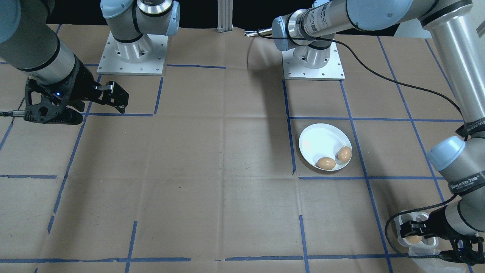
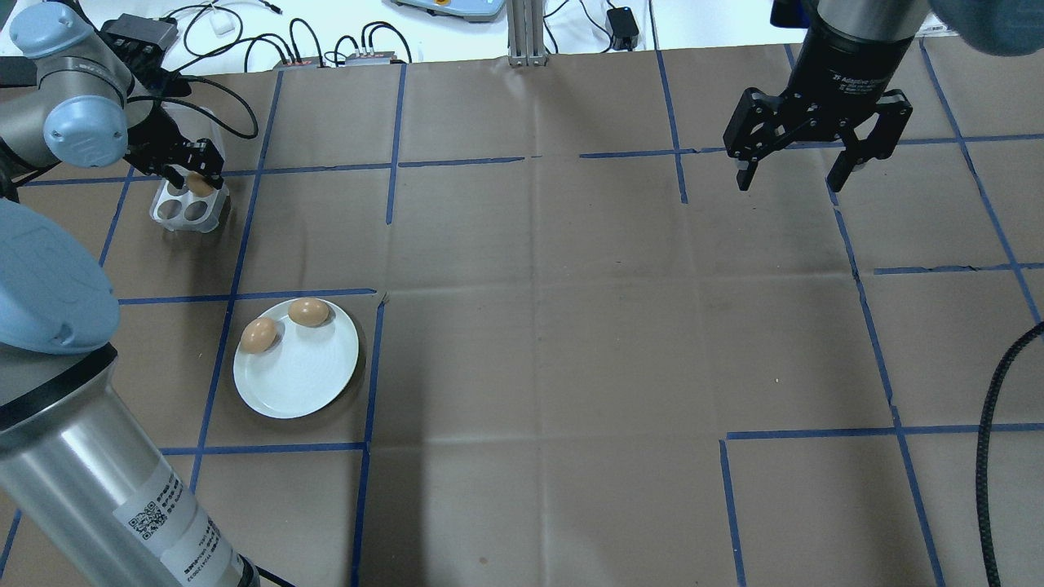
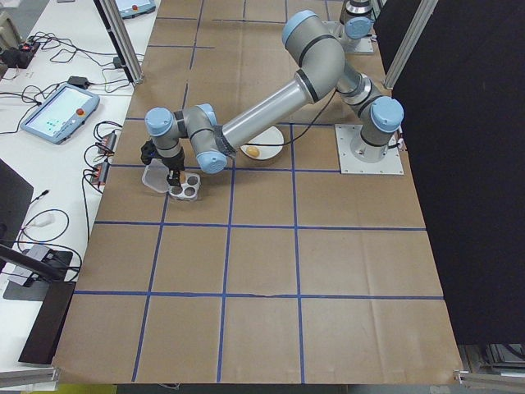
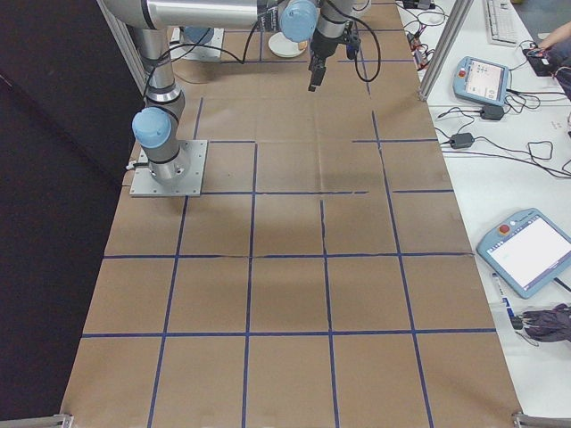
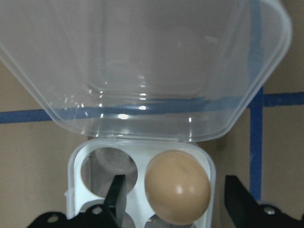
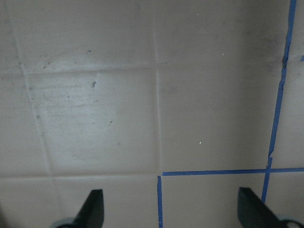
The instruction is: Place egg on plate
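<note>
The white plate (image 2: 302, 379) lies on the table's left half with two brown eggs (image 2: 259, 335) (image 2: 309, 312) at its far rim; in the front-facing view the plate (image 1: 320, 141) carries the same eggs (image 1: 326, 163) (image 1: 344, 154). Further back, a small white egg tray (image 2: 174, 209) holds one egg (image 2: 200, 184). My left gripper (image 2: 192, 167) hangs over that tray. In the left wrist view it (image 5: 176, 202) is open, its fingers (image 5: 116, 194) on either side of the egg (image 5: 177, 187) with gaps. My right gripper (image 2: 791, 181) is open and empty above bare paper, as its own view (image 6: 172, 213) confirms.
The tray's clear lid (image 5: 142, 66) lies folded open behind it. Brown paper with blue tape lines (image 2: 457, 161) covers the table. Both arm bases (image 1: 132, 53) (image 1: 312, 57) stand on the robot's side. Cables and teach pendants (image 4: 531, 250) lie off the table's far edge.
</note>
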Action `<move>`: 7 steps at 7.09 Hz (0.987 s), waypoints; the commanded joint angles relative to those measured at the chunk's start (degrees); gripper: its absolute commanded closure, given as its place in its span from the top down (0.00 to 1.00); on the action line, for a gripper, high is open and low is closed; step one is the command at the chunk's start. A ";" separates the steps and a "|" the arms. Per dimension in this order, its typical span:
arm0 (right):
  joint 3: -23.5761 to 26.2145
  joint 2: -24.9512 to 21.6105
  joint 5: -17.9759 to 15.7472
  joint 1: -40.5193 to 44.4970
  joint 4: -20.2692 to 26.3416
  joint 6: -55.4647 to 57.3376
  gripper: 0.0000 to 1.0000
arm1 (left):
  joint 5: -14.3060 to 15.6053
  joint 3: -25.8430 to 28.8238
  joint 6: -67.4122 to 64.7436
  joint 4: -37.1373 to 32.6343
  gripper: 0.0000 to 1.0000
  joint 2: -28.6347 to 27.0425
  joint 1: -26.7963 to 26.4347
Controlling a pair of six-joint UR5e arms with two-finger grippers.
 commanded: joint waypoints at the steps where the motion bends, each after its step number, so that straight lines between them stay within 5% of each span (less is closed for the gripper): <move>1: 0.00 -0.05 -0.02 0.00 0.00 0.00 1.00 | 0.02 0.08 0.01 0.09 0.72 -0.18 0.00; 5: 0.00 -0.05 0.07 0.00 0.00 0.00 1.00 | -1.21 -0.01 -0.17 0.00 0.68 -0.18 0.00; 7: 0.00 -0.05 0.07 0.00 0.00 0.00 1.00 | -1.12 0.08 -0.17 0.00 0.51 -0.18 0.00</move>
